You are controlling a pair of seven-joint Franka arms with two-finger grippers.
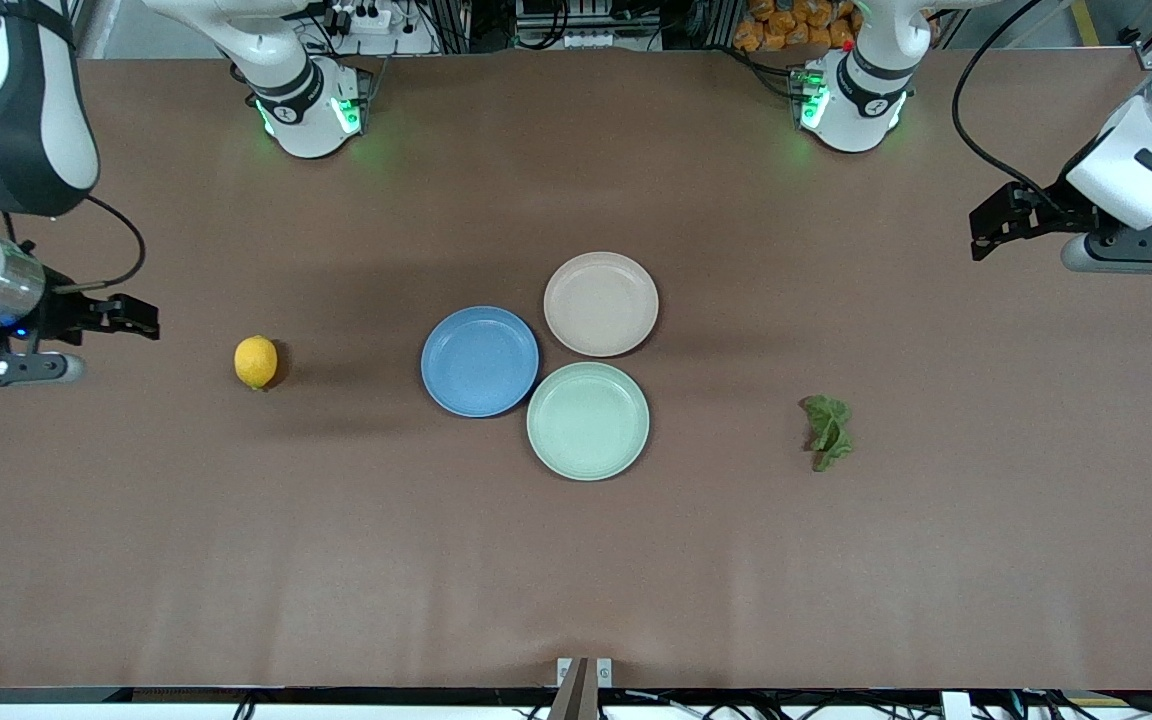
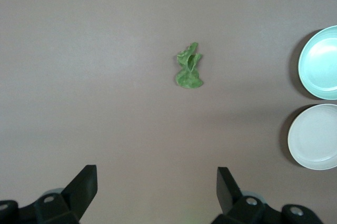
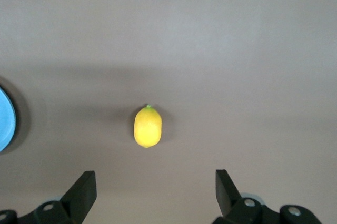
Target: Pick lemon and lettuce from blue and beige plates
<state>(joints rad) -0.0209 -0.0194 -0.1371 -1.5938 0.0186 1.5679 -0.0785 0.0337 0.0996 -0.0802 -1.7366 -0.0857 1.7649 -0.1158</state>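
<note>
My left end effector [image 1: 981,232] hangs in the air over the bare bench [image 1: 836,580] at the left arm's end, fingers spread wide and holding nothing; in the left wrist view its two dark fingertips [image 2: 84,184] stand well apart with only bench surface between them. My right end effector [image 1: 141,318] hangs over the bench at the right arm's end, likewise released and empty; the right wrist view shows its fingertips [image 3: 83,188] parted wide.

The lemon [image 1: 256,361] lies on the bench itself, on no plate, toward the right arm's end and well apart from the blue plate [image 1: 479,361]; in the right wrist view the lemon [image 3: 148,126] sits alone on the brown surface, with only an edge of the blue plate [image 3: 6,120] showing. The lettuce [image 1: 827,430] lies crumpled on the bench toward the left arm's end, well apart from the plates; the left wrist view shows the lettuce [image 2: 189,67] by itself on the bench.

Three plates cluster at the middle of the bench, their rims touching or nearly so; the beige plate [image 1: 601,303] lies farthest from the front camera, the mint-green plate [image 1: 587,420] nearest to it, and the blue plate beside both, toward the right arm's end; all three hold nothing.
</note>
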